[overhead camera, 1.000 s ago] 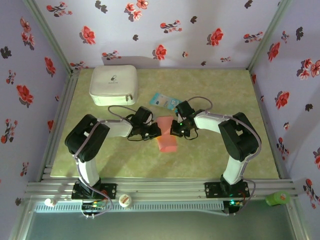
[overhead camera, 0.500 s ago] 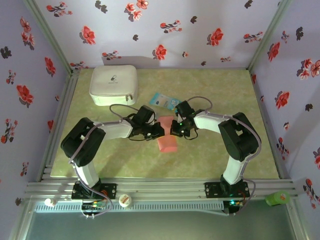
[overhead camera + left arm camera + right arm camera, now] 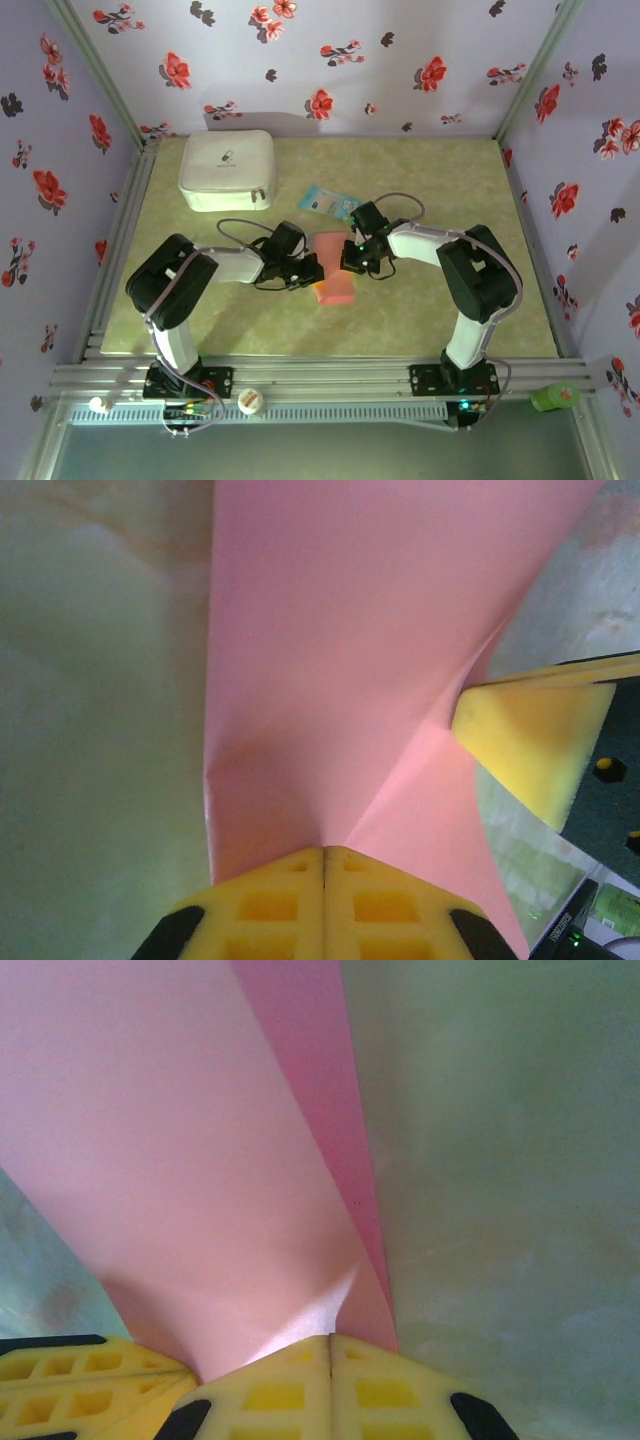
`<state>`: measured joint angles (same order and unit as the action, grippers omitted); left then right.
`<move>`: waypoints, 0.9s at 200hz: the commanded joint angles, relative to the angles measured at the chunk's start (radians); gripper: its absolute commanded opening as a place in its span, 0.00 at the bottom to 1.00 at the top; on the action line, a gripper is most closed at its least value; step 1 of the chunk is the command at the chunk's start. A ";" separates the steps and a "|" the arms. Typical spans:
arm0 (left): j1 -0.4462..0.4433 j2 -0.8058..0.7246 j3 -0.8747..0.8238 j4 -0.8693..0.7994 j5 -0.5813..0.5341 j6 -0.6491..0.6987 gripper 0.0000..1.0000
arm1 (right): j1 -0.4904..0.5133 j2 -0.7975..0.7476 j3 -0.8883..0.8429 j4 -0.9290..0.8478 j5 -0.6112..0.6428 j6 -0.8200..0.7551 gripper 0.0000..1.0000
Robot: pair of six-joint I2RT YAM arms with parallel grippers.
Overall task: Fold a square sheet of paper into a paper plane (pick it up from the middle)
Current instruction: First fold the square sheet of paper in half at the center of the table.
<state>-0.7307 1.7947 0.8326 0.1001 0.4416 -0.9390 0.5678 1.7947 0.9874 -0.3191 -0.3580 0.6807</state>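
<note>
Left wrist view had the left gripper pinched closed on the square sheet of paper, which fanned out straight ahead of its jaws. The right gripper was likewise clamped on the sheet from the opposite side. From above, the folded pink sheet lay mid-table between the two, its long axis running away from the bases, both arms equally near, so the coming fold probably turned on that opposed hold. Beyond it lay a light-blue packet. The white case at far left was shut, its contents hidden.
</note>
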 commanded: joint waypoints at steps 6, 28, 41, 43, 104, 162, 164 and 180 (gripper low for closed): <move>-0.004 -0.045 0.038 -0.118 -0.037 0.021 0.00 | 0.003 0.034 -0.040 -0.098 0.096 0.011 0.00; -0.006 -0.060 0.054 -0.117 -0.021 0.012 0.00 | 0.003 0.037 -0.037 -0.098 0.095 0.012 0.00; -0.011 -0.063 0.052 -0.099 -0.003 -0.002 0.00 | 0.003 0.036 -0.038 -0.097 0.096 0.013 0.00; -0.013 -0.064 0.051 -0.096 -0.001 -0.003 0.00 | 0.003 0.035 -0.039 -0.097 0.096 0.013 0.00; -0.038 -0.030 -0.018 -0.035 0.002 -0.041 0.01 | 0.003 0.038 -0.041 -0.094 0.093 0.012 0.00; -0.036 -0.061 -0.102 -0.028 -0.037 -0.052 0.03 | 0.003 0.030 -0.052 -0.094 0.104 0.015 0.00; -0.036 -0.064 -0.101 -0.028 -0.039 -0.052 0.03 | 0.003 0.028 -0.055 -0.091 0.100 0.018 0.00; -0.036 -0.091 -0.067 -0.067 -0.051 -0.035 0.04 | 0.004 0.022 -0.085 -0.042 0.080 0.042 0.00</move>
<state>-0.7635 1.7428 0.7563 0.1349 0.4374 -0.9821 0.5678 1.7901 0.9771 -0.3069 -0.3584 0.6872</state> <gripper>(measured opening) 0.055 0.047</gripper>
